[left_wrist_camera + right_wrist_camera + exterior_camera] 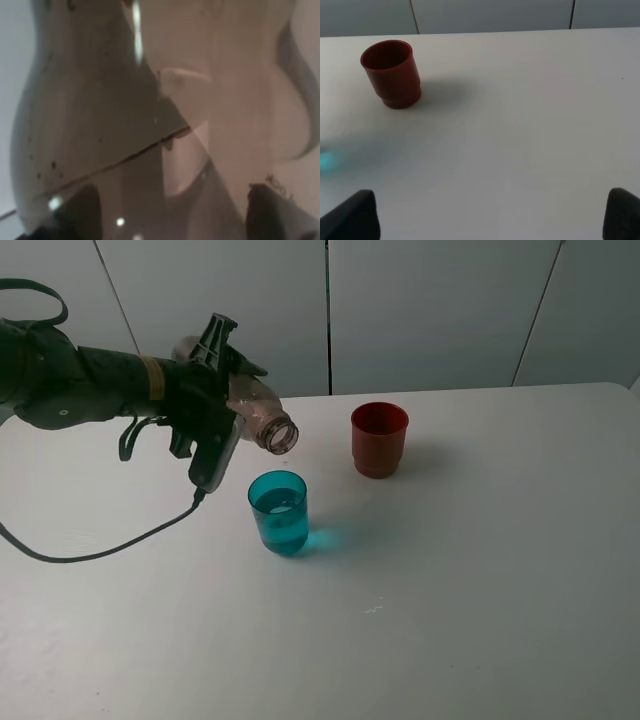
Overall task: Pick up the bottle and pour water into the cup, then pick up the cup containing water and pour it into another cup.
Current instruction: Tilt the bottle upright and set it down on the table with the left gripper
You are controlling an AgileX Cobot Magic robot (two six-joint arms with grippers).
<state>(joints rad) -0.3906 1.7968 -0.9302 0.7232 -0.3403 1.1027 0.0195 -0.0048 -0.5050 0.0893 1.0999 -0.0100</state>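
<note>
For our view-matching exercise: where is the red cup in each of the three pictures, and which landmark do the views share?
Exterior high: the red cup stands upright right of centre, beyond the teal cup.
Left wrist: not in it; the bottle fills the view.
Right wrist: the red cup stands upright near the far edge of the table.
Shared landmark: the table edge meeting the wall, seen in the exterior and right wrist views.

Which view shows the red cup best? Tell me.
Right wrist view: the red cup stands large, stepped base clear. The exterior high view shows it whole but smaller. The left wrist view, filled by the bottle, shows none.
</note>
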